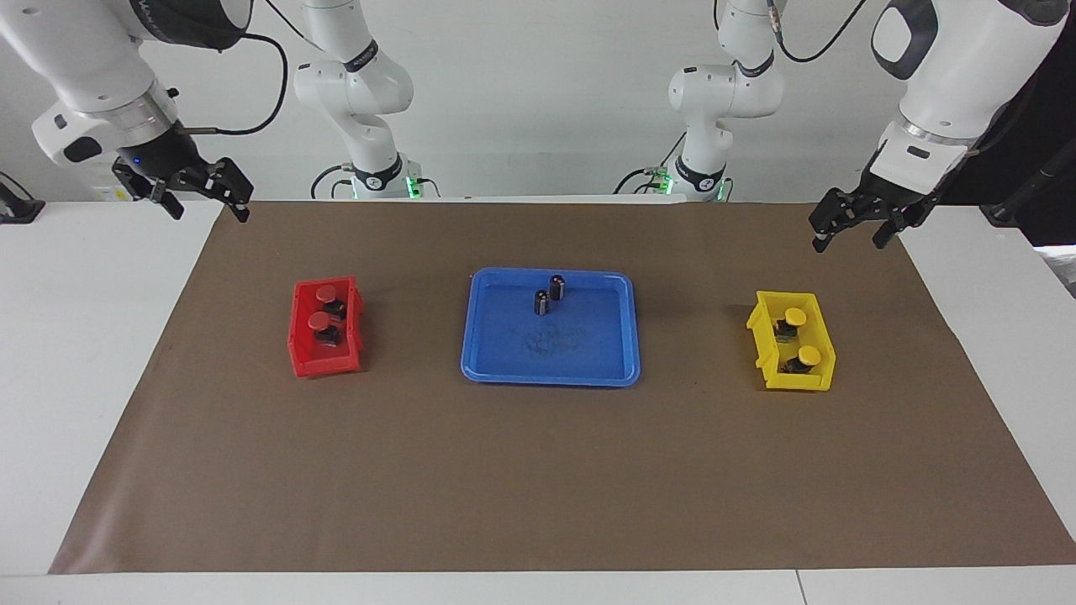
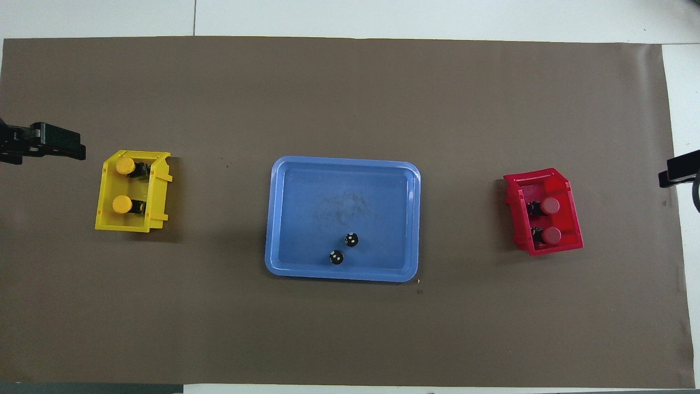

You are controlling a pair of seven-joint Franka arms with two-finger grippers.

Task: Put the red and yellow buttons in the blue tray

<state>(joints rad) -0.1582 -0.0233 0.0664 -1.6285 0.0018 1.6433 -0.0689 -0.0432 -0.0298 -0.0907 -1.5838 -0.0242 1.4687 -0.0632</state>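
Two red buttons [image 1: 325, 293] [image 1: 319, 322] lie in a small red bin [image 1: 324, 365] toward the right arm's end of the table. Two yellow buttons [image 1: 794, 317] [image 1: 809, 355] lie in a small yellow bin [image 1: 794, 380] toward the left arm's end. The blue tray [image 1: 572, 353] sits between the bins and holds none of them. My right gripper [image 1: 208, 202] hangs open and empty over the mat's edge beside the red bin. My left gripper [image 1: 849, 234] hangs open and empty over the mat near the yellow bin. Both arms wait.
Two dark capless cylinders [image 1: 556, 286] [image 1: 541, 302] stand in the blue tray near its rim on the robots' side. A brown mat [image 1: 538, 470] covers most of the white table [image 1: 76, 378]. In the overhead view the tray [image 2: 339, 191] lies mid-mat.
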